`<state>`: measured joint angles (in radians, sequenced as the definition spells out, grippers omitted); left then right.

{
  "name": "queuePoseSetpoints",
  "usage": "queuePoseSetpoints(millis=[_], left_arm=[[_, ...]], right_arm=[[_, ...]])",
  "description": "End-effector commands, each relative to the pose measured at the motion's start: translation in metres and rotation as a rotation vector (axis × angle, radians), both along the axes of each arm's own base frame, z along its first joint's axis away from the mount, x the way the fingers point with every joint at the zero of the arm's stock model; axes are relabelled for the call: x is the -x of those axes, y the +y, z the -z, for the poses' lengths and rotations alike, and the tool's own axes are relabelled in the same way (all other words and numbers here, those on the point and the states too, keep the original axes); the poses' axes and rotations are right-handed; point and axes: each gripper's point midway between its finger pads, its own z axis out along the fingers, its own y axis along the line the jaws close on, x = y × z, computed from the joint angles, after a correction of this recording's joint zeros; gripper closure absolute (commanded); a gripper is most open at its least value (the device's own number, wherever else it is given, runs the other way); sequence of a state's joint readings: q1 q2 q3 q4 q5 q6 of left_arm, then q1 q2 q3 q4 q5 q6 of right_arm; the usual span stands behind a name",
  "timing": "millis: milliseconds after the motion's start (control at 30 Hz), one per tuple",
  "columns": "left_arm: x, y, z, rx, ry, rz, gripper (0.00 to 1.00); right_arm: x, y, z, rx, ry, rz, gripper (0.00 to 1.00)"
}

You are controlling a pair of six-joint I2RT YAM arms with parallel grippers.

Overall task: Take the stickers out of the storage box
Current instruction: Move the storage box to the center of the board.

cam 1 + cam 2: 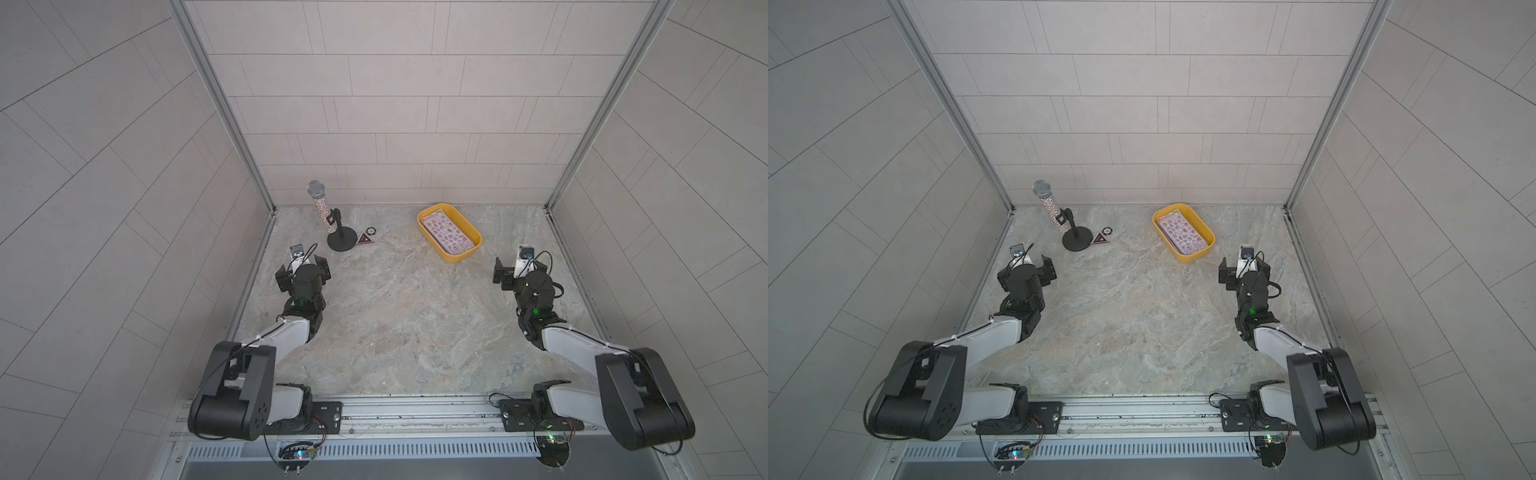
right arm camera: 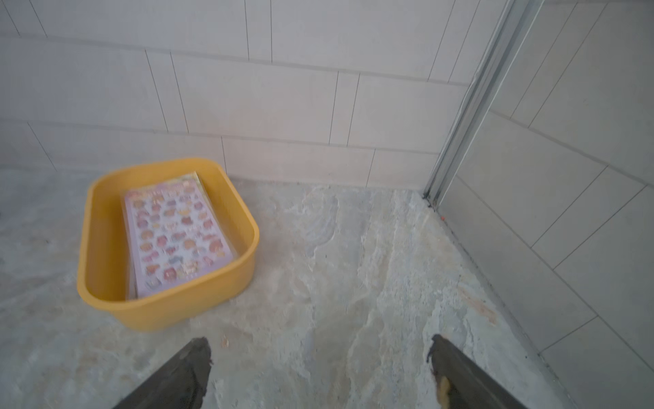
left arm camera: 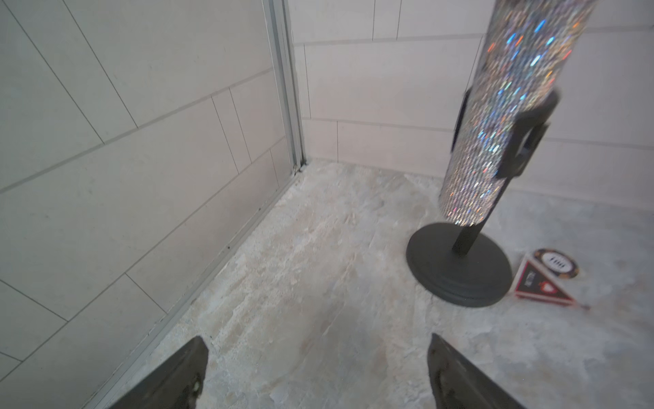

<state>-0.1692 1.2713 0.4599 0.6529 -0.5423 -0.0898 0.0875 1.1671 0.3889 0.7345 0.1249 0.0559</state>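
landmark: the storage box (image 1: 455,257), a shallow yellow-orange tub with rounded corners, standing on the marbled table (image 1: 395,316) close to the back wall (image 1: 395,124) and at a slant to it; shown in both top views.
stickers (image 1: 446,233): inside the storage box, lying flat on its floor as a stack; the top sheet is pale pink-lilac with rows of small cartoon figures; edges of further sheets show beneath it; a strip of bare floor runs along one long wall.
right gripper (image 2: 320,341): jaws spread wide, nothing between them; near the storage box, on its side toward the robot's base, apart from its rim.
left gripper (image 3: 317,342): jaws likewise spread wide and empty; well apart from the storage box, on its left-arm side.
microphone (image 1: 323,214): glittery barrel and silver mesh head, held tilted in the clip of a black stand (image 1: 341,245); well apart from the storage box, on its left-arm side.
triangle (image 1: 365,239) and round badge (image 1: 370,230): small, dark, flat on the table, touching each other; between the stand's base and the storage box, just beside the base, well apart from the box.
clearance: both grippers stand clear of the storage box; every visible sheet lies within its walls.
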Motion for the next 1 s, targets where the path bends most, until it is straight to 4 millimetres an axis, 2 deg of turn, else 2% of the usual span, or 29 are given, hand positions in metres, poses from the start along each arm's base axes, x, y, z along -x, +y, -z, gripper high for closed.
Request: queuePoseSetpoints(millis=[0, 100, 167, 300, 400, 467, 533, 633, 700, 733, 833, 867, 900, 967], left_arm=[[0.023, 0.015, -0.043, 0.075, -0.135, -0.194, 0.00], [0.046, 0.026, -0.053, 0.286, -0.198, -0.324, 0.00], [0.051, 0.020, -0.057, 0.396, -0.210, -0.319, 0.00], [0.048, -0.008, -0.077, 0.434, -0.244, -0.184, 0.00], [0.050, -0.022, -0.082, 0.492, -0.227, -0.110, 0.00], [0.051, -0.040, -0.090, 0.534, -0.136, -0.005, 0.00], [0.051, -0.069, -0.100, 0.555, -0.022, 0.158, 0.00], [0.061, -0.099, -0.097, 0.530, 0.181, 0.319, 0.00], [0.071, -0.113, -0.083, 0.489, 0.329, 0.406, 0.00], [0.076, -0.119, -0.071, 0.468, 0.401, 0.435, 0.00], [0.086, -0.123, -0.043, 0.352, 0.499, 0.430, 0.00], [0.088, -0.125, -0.036, 0.332, 0.510, 0.425, 0.00], [0.089, -0.125, -0.028, 0.332, 0.522, 0.425, 0.00], [0.089, -0.120, -0.017, 0.326, 0.540, 0.387, 0.00]], right_arm=[[0.015, -0.019, -0.013, -0.155, -0.013, 0.133, 0.00], [0.031, -0.035, -0.026, -0.318, -0.075, 0.242, 0.00], [0.052, -0.054, -0.011, -0.505, -0.078, 0.373, 0.00], [0.061, -0.059, -0.006, -0.643, -0.125, 0.342, 0.00], [0.059, -0.058, -0.005, -0.599, -0.066, 0.342, 0.00], [0.061, -0.062, 0.003, -0.581, -0.013, 0.383, 0.00], [0.054, -0.052, 0.002, -0.580, -0.001, 0.322, 0.00], [0.032, -0.014, -0.007, -0.536, 0.085, 0.161, 0.07], [0.019, 0.028, -0.011, -0.446, 0.187, 0.048, 0.07], [0.011, 0.055, -0.021, -0.395, 0.230, -0.027, 0.07], [0.002, 0.136, -0.026, -0.196, 0.378, -0.227, 0.05], [-0.001, 0.156, -0.022, -0.143, 0.443, -0.275, 0.05], [-0.002, 0.169, -0.020, -0.121, 0.493, -0.316, 0.05], [-0.012, 0.188, -0.001, -0.095, 0.615, -0.359, 0.06]])
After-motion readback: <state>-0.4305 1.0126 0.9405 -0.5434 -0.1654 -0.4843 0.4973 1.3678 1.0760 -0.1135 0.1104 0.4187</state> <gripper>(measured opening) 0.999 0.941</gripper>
